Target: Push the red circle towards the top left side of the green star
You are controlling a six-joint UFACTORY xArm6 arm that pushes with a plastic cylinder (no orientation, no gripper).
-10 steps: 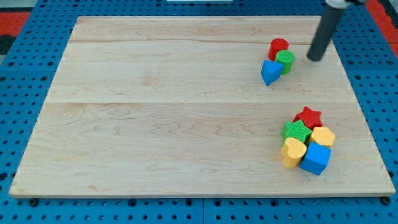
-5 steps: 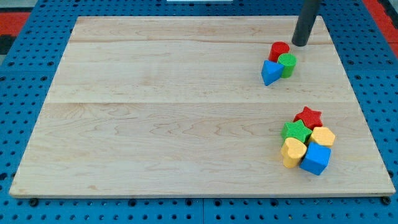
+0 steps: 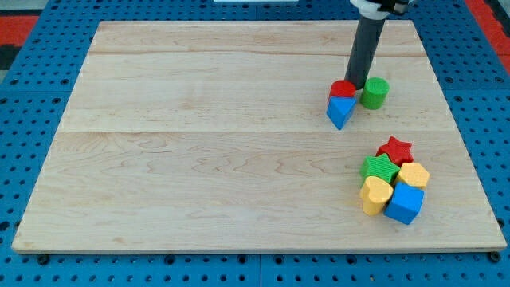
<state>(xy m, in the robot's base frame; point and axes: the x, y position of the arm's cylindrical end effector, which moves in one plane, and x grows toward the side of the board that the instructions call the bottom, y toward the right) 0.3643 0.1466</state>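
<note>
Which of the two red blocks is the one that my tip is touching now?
The red circle near the view's top: my tip rests against its right edge, with the blue triangle just below. The red star sits apart in the lower cluster.

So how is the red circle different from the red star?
The red circle is round; the red star has points. The circle sits near the view's top, touching my tip and a blue block; the star sits lower, right, atop a cluster beside the green star. Both are red.
</note>
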